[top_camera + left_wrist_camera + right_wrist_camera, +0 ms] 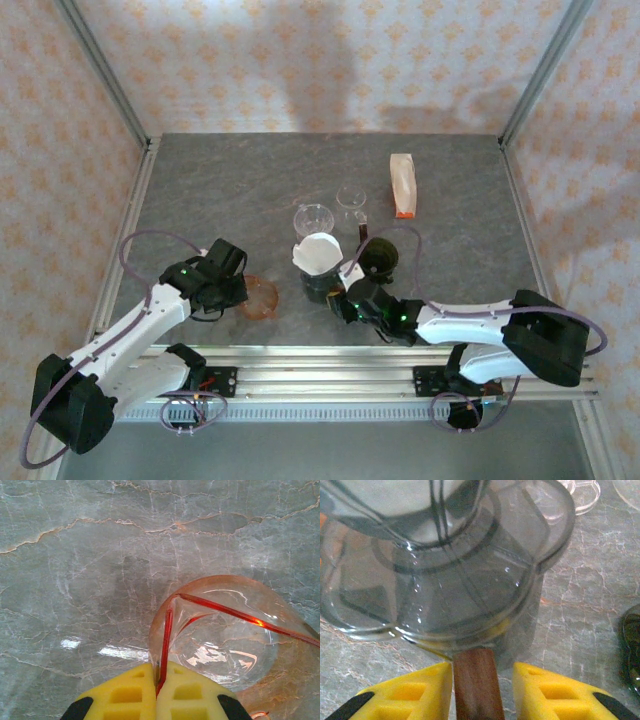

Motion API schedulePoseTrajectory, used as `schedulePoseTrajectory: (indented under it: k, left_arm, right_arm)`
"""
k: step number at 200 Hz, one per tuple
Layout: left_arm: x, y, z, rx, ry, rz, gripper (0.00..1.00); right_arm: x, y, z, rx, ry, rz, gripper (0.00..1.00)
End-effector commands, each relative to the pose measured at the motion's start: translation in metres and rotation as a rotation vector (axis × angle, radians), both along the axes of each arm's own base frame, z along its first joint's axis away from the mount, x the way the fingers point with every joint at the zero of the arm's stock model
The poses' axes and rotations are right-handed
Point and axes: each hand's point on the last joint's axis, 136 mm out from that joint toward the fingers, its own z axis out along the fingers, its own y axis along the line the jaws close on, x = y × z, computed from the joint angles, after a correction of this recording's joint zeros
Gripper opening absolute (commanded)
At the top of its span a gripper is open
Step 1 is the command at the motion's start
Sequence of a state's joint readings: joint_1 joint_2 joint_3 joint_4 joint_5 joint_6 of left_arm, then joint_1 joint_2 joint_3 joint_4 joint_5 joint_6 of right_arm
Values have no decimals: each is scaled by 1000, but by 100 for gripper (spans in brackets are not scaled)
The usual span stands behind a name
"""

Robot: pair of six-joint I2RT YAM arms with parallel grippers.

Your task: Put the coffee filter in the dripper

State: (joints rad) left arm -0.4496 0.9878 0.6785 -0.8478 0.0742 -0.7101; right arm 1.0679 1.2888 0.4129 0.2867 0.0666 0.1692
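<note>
My left gripper (157,675) pinches the orange dripper (225,640) rim at 9 o'clock of the filter (318,252)-topped dark dripper (450,580), whose wooden handle (475,695) my spread right gripper (482,672) straddles.

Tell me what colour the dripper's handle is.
Brown; the handle shows best in the right wrist view.

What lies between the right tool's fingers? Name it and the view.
Between the fingers of the right tool lies the dripper's brown handle, with a gap beside one finger; the right wrist view shows it.
</note>
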Motion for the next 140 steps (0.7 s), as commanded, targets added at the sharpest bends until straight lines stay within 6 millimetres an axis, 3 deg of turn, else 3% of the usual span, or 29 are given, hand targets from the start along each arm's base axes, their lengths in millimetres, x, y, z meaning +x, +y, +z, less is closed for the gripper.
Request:
schedulePoseTrajectory:
  k: [1, 61, 140]
  left_arm:
    - [5, -3, 4, -27, -27, 17, 0]
    - [6, -3, 6, -21, -25, 11, 0]
    - [2, -1, 5, -17, -11, 15, 0]
  right_arm:
    - [6, -6, 5, 48, -42, -51, 37]
    - [10, -5, 0, 104, -82, -66, 35]
    - [24, 21, -6, 131, -107, -43, 32]
